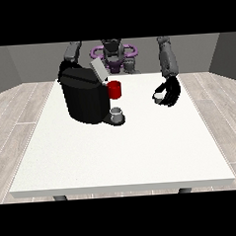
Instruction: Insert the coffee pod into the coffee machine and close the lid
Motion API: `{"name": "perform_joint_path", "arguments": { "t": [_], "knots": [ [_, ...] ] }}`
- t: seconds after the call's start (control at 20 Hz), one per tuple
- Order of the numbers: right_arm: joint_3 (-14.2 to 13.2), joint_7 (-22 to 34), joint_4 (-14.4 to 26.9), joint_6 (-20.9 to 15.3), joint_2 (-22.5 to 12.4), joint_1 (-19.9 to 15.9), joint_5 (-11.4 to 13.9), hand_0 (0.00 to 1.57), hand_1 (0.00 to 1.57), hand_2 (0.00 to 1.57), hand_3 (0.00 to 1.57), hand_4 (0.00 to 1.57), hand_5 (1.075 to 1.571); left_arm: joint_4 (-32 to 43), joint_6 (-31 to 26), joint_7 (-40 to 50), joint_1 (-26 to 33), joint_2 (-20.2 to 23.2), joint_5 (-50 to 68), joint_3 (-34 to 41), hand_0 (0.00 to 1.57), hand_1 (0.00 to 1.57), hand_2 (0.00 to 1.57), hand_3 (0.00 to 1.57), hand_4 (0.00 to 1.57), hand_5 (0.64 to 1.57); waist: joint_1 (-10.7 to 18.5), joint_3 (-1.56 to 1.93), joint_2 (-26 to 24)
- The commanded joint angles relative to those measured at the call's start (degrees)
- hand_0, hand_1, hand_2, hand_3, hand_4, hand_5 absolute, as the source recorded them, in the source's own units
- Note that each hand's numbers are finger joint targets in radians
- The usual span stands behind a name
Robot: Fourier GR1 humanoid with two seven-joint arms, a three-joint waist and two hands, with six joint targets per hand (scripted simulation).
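A small white coffee pod [159,95] is grasped in the black hand at the view's right [169,92], the fingers being curled round it just above the large white desk [122,154]. The bulky black coffee machine [86,98] is located well apart from that hand, toward the view's left, with its grey lid [98,70] raised. A red cylindrical part [115,89] and a small grey cup [117,111] are seen at the machine's hand-facing side. The other hand is hidden behind the machine.
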Motion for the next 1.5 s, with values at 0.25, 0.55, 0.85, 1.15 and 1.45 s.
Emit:
{"name": "perform_joint_path", "arguments": {
  "t": [0.25, 0.55, 0.85, 1.15, 1.45],
  "knots": [
    [0.35, -2.54, -1.06, 0.75, 0.78, 1.37, -1.06, 0.0, 0.0, 0.0, 0.0, 0.43, 1.571, 4.71, 1.66, -1.3, -2.36, 2.37, -4.13, -0.54, 1.11, 1.11, 1.17, 0.97, 0.28, 1.571, -1.35, -0.1, 1.81],
    [-3.8, -3.59, 5.26, 0.03, 0.12, -2.59, -3.18, 0.0, 0.0, 0.0, 0.0, 0.43, 1.571, 0.26, -5.62, -5.84, -7.23, 3.06, -3.22, -1.39, 1.47, 1.47, 1.47, 1.41, 0.61, 1.571, 1.79, -0.07, 0.33],
    [-4.73, -6.22, 11.74, 2.64, -1.75, 0.04, -3.33, 0.0, 0.0, 0.0, 0.0, 0.49, 1.571, -3.42, -9.14, -1.08, -10.61, -0.12, -4.36, -3.48, 1.32, 1.32, 1.38, 1.35, 0.58, 1.571, 2.22, -0.04, -4.73],
    [-2.87, -2.65, 9.22, 3.3, -1.96, 0.19, -2.77, 0.0, 0.0, 0.0, 0.0, 0.46, 1.571, -3.46, -13.51, 0.19, -13.17, 0.33, -3.82, -2.62, 1.23, 1.23, 1.32, 1.29, 0.57, 1.571, 0.02, -0.07, -7.78],
    [-2.3, -4.86, 11.62, 1.59, 0.42, -2.69, -2.33, 0.0, 0.0, 0.0, 0.0, 0.48, 1.571, -5.79, -11.72, 6.23, -18.19, -3.38, -6.06, -3.65, 1.25, 1.25, 1.33, 1.29, 0.57, 1.571, -0.22, -0.06, -6.17]
  ]
}}
